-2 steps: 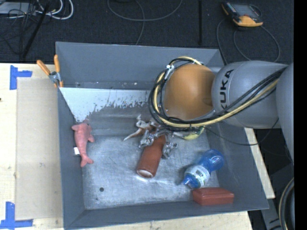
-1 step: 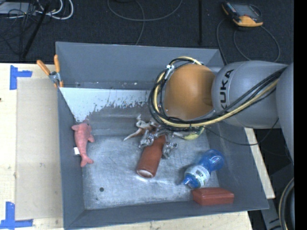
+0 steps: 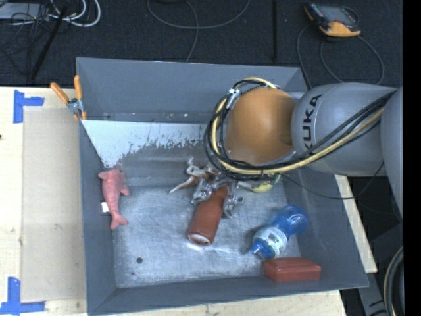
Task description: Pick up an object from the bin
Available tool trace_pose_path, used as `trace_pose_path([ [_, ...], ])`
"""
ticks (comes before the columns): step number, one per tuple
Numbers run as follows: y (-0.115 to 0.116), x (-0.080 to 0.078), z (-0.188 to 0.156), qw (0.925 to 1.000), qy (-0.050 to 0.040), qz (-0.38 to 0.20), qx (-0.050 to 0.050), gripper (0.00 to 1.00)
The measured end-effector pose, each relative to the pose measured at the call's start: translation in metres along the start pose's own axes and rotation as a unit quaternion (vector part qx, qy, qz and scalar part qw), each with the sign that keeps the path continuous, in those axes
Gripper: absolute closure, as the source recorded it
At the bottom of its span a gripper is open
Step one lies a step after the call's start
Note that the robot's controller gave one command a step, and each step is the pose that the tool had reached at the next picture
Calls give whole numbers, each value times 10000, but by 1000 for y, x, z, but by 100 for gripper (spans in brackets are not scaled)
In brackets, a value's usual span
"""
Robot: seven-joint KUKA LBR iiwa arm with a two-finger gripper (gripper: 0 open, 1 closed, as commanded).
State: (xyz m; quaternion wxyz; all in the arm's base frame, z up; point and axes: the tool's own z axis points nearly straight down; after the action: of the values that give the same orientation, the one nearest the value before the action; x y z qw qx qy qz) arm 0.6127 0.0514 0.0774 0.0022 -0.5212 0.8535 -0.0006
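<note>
Brown cylinder [image 3: 205, 221] in grey bin [image 3: 164, 91], upper end clamped between fingers [image 3: 208, 193] of arm [image 3: 342, 130] lettered KUKA.

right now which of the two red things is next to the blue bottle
The flat red block, right beside the blue bottle; the reddish-brown cylinder lies mid-bin.

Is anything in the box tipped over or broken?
Two things lie on their sides: the blue bottle at the lower right and the brown tube in the middle, right under the gripper. In this bin of loose things that's normal. Nothing looks spilled or broken.
</note>
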Motion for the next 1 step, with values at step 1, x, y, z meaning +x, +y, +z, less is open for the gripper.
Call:
trace_pose_path([
  [1,3,0,-18,10000,25,3,-46,100],
])
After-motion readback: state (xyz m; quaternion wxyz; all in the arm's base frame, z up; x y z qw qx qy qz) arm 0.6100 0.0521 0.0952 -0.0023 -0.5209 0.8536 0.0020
